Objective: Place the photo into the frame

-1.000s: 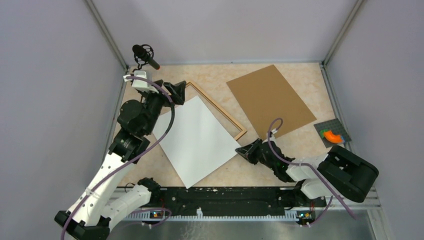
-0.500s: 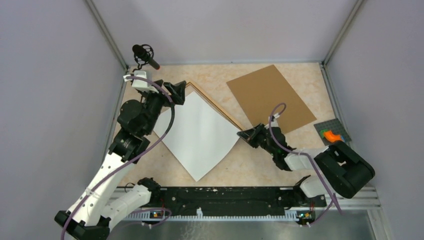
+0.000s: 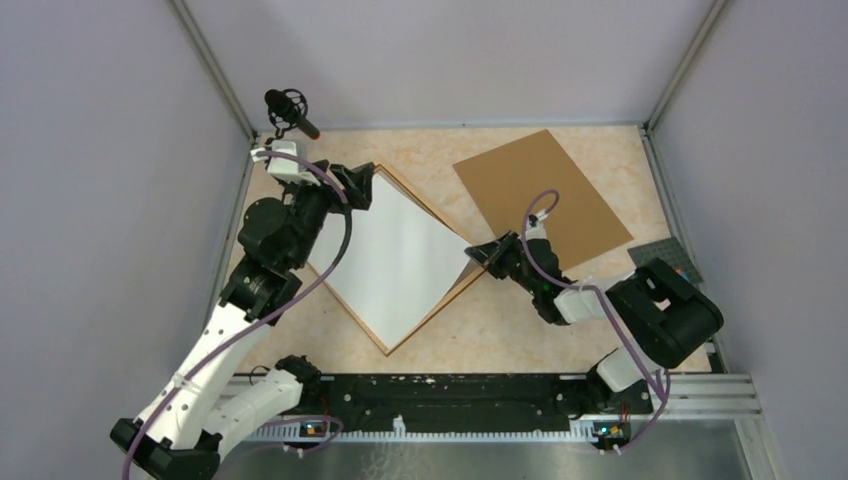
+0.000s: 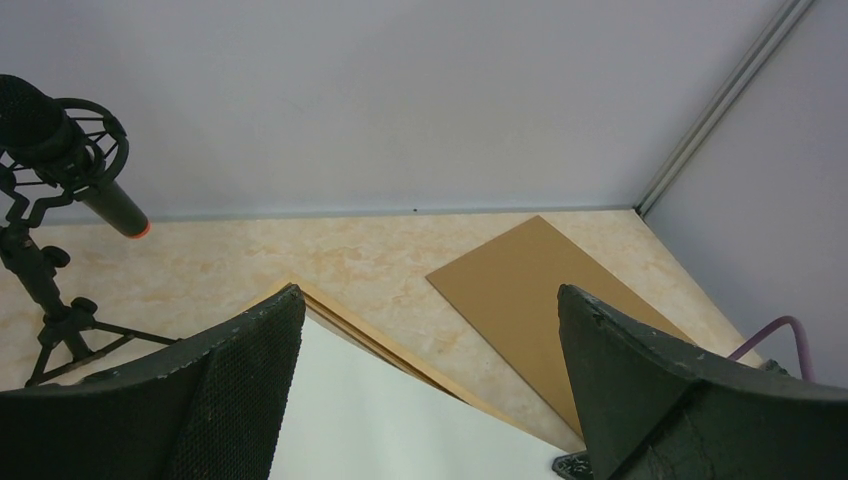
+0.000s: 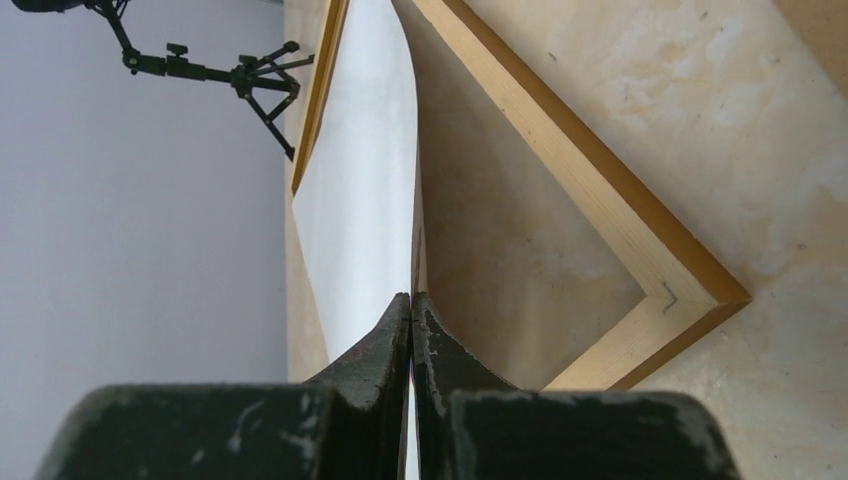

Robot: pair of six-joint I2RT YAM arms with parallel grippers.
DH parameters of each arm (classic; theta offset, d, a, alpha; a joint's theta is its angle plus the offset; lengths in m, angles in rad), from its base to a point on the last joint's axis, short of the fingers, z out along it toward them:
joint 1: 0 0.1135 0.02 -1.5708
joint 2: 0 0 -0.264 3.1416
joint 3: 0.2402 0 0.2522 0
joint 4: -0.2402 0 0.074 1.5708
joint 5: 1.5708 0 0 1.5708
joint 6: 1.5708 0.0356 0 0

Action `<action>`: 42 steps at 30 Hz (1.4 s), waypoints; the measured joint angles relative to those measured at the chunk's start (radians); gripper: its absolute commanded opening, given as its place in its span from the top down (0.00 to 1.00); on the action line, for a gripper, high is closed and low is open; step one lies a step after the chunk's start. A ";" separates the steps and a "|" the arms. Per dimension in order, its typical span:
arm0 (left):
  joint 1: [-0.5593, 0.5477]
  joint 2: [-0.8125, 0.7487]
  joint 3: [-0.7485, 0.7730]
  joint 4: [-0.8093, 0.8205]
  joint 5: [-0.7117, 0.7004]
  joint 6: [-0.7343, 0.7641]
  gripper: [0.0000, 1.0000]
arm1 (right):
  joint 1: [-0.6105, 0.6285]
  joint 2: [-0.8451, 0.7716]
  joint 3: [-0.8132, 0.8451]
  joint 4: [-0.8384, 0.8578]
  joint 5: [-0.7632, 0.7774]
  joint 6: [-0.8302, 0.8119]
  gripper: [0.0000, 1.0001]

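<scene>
The photo [image 3: 400, 258] lies white back up over the light wooden frame [image 3: 432, 312], whose moulding shows along its far right and near right edges. My right gripper [image 3: 478, 252] is shut on the photo's right corner and holds it lifted above the frame's right corner. In the right wrist view the jaws [image 5: 411, 300] pinch the curved sheet [image 5: 360, 180] over the frame [image 5: 590, 170]. My left gripper [image 3: 360, 185] is open over the far corner. The left wrist view shows its fingers [image 4: 240, 390] spread either side of the photo [image 4: 400, 420] and frame [image 4: 380, 340].
A brown backing board [image 3: 540, 195] lies at the back right, also in the left wrist view [image 4: 540, 300]. A microphone on a small stand [image 3: 290, 110] stands at the back left corner. A grey plate [image 3: 672, 258] lies by the right wall, partly behind my right arm.
My right gripper has carried the photo's corner away from me. The photo has turned and now lines up over the frame. The left gripper has hardly moved.
</scene>
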 measured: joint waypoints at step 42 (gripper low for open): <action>0.012 0.015 -0.007 0.006 0.016 -0.001 0.01 | 0.088 0.122 0.150 -0.115 0.209 -0.135 0.68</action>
